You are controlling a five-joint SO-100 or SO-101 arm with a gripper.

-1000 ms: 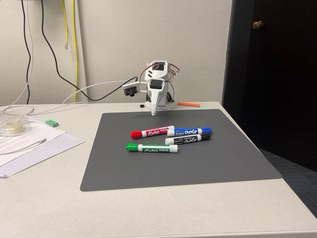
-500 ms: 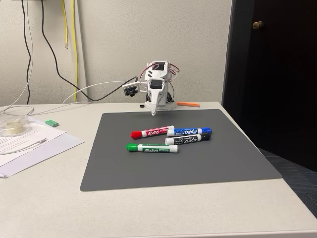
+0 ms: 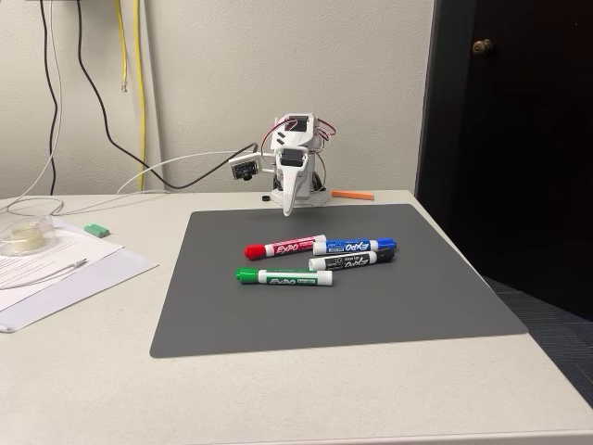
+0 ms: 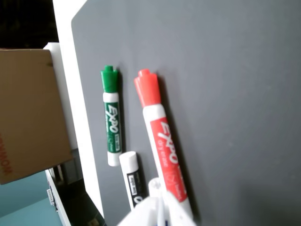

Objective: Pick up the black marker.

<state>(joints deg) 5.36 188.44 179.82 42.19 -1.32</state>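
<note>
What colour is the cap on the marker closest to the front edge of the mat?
Green cap, clearest in the fixed view.

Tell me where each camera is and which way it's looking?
Fixed view: stands at the table's near edge, facing the wall across the grey mat; the whole arm shows at the far end, its gripper pointing down.
Wrist view: rides on the arm, looking down at the mat; a white bit of the gripper pokes in at the bottom edge.
Shared: both show the black marker, green marker and red marker.
</note>
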